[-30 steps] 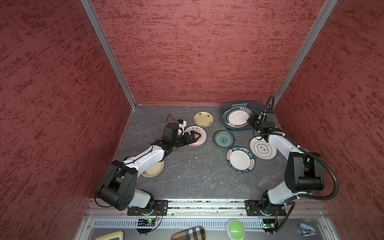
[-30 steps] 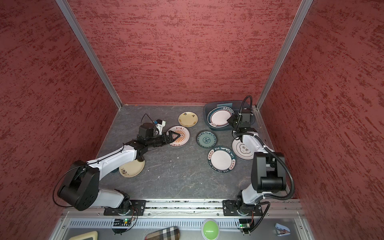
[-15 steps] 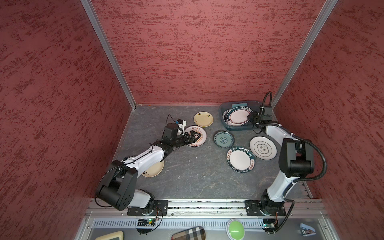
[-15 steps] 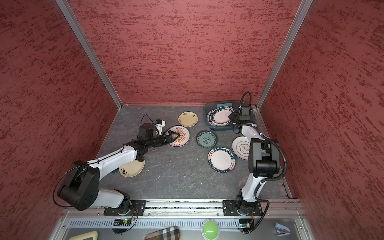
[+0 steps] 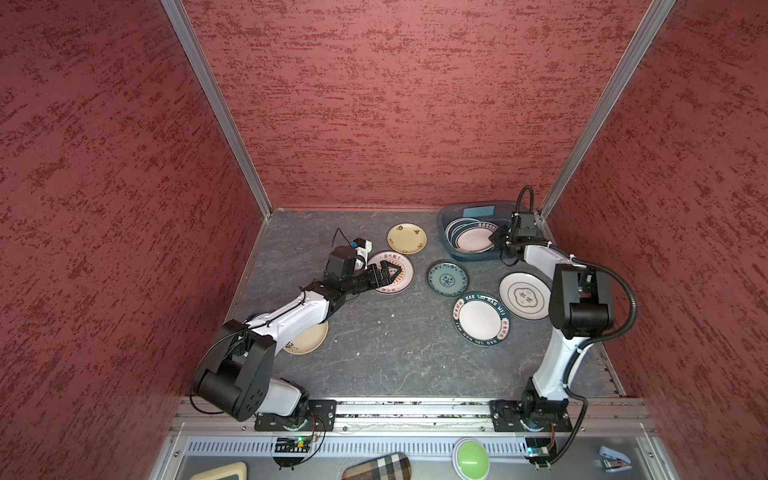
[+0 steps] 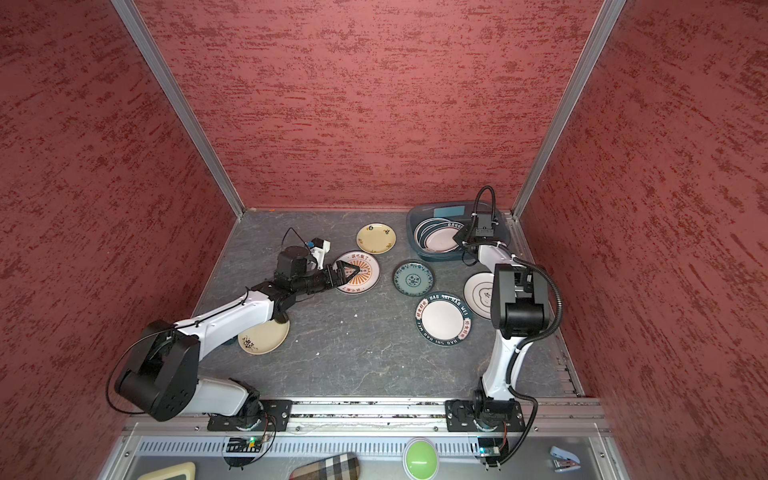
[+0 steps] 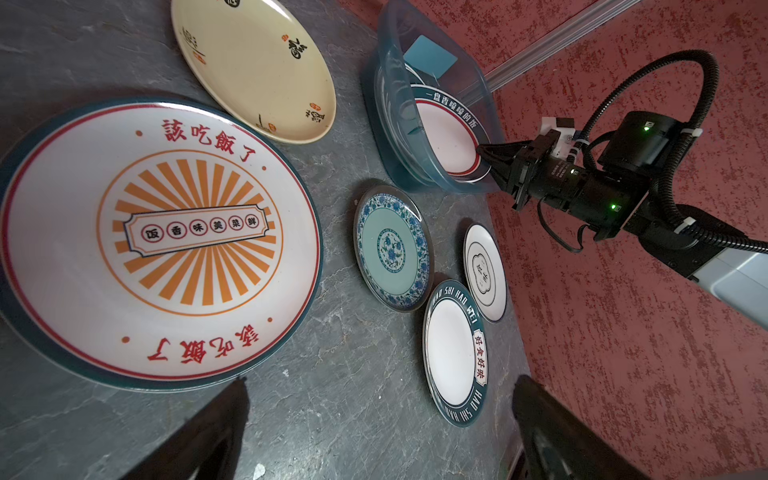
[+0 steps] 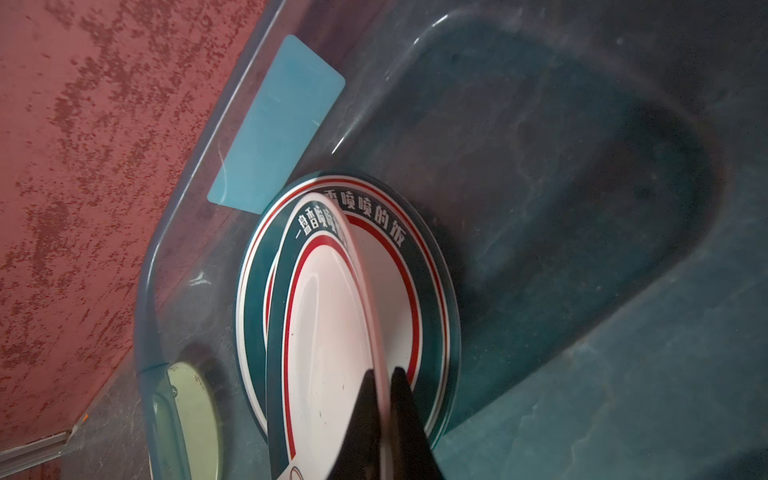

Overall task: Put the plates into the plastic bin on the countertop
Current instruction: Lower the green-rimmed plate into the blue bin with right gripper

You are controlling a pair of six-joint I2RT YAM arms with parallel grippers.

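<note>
Upper right in both top views, the bin [image 5: 444, 232] holds at least one flat plate [image 8: 419, 266] and a tilted plate [image 8: 328, 332], its rim clamped in the right gripper [image 8: 383, 376]. Six plates lie out on the countertop [image 5: 395, 353]. The left gripper [image 5: 390, 274] hovers spread wide over the sunburst plate [image 7: 166, 241]; its arm covers a cream plate [image 5: 307, 340], and the right arm crowds the bin

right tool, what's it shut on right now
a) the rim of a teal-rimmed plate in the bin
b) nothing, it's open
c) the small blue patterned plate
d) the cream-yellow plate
a: in the right wrist view the right tool pinches the rim of a teal-rimmed plate that sits tilted inside the plastic bin.
</note>
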